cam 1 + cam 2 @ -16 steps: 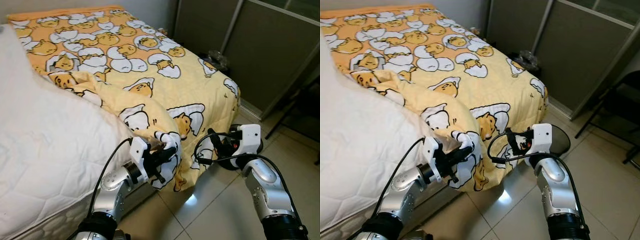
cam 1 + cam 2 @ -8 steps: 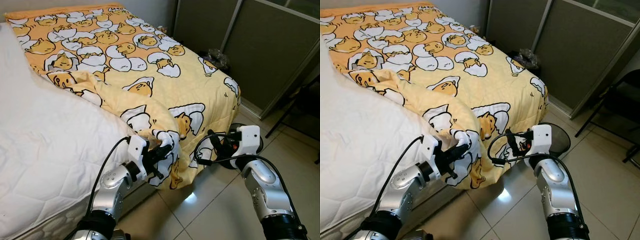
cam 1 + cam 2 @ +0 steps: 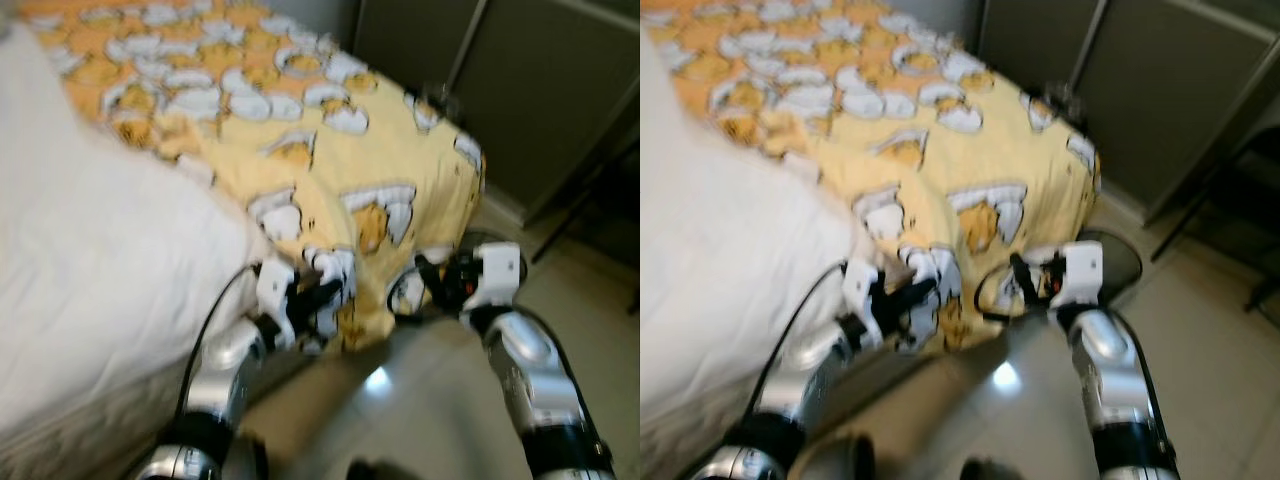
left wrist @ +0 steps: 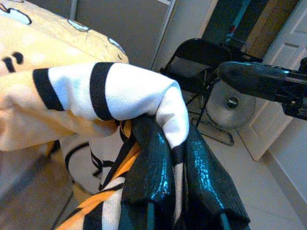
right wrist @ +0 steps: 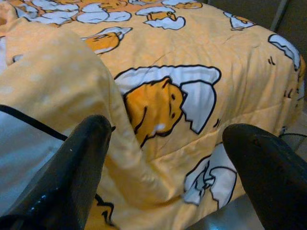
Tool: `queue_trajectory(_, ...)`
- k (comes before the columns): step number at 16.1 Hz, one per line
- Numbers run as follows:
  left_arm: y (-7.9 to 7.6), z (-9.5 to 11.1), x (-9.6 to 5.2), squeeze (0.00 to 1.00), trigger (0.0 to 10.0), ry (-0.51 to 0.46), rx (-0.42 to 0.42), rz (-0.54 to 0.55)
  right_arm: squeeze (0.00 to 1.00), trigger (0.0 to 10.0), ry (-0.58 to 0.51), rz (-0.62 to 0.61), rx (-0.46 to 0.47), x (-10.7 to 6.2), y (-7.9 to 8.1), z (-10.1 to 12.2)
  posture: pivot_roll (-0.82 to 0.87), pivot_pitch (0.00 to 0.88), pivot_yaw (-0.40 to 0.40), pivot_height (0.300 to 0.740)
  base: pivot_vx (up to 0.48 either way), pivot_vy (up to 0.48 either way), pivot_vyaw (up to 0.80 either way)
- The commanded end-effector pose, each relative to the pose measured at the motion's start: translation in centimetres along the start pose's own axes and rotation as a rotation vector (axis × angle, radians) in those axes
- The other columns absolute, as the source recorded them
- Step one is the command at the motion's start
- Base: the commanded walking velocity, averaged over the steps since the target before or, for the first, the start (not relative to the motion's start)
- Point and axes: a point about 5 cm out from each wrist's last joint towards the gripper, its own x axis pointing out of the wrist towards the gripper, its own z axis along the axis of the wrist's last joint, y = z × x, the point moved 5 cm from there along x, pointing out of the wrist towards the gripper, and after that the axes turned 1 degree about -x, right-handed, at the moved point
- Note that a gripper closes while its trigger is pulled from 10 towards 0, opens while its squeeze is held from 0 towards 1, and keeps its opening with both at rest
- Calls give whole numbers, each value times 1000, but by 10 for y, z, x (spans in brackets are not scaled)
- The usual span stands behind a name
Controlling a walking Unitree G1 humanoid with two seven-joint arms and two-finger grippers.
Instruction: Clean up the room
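Down at the near corner of the bed, the left gripper [image 3: 322, 297] is clamped on a bunched fold of the yellow egg-print blanket [image 3: 330, 150]; in the left wrist view the cloth is pinched tight between its black fingers [image 4: 158, 177]. Just to the right, the right gripper [image 5: 165, 158] faces the blanket's hanging edge with its fingers spread wide and nothing between them. The blanket covers the far and right part of the bed, draping over the foot. To the left lies the bare white mattress [image 3: 90, 280]. A tiled floor [image 3: 430, 400] runs along the right, with a dark sliding wardrobe [image 3: 540, 90] beyond. Both head views are blurred.
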Motion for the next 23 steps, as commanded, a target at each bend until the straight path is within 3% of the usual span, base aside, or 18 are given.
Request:
queue_trajectory(1, -3, 1, 6, 0, 10000, 12, 17, -13, 0, 10000, 1, -23, -2, -3, -7, -2, -62, 0, -69, 740, 0, 0, 0)
queue_trajectory(6, -6, 1, 13, 0, 10000, 24, 41, -10, 0, 10000, 3, -22, -6, -5, -6, -4, -70, 0, -66, 740, 0, 0, 0)
queue_trajectory(10, -20, -21, 24, 0, 10000, 143, 129, -42, 0, 10000, 14, -10, -16, -7, -5, -6, -75, 0, -74, 740, 0, 0, 0)
queue_trajectory(11, -23, -22, 27, 1000, 10000, 146, 97, -51, 0, 10000, 17, -4, -24, -8, -4, -7, -75, 0, -74, 740, 0, 0, 0)
queue_trajectory(13, -32, -25, 30, 1000, 10000, 149, 53, -96, 0, 10000, 19, -1, -28, -9, -3, -8, -82, 0, -71, 740, 0, 0, 0)
queue_trajectory(23, -32, -25, 30, 1000, 10000, 149, 53, -96, 0, 10000, 19, -1, -28, -9, -3, -8, -82, 0, -71, 740, 0, 0, 0)
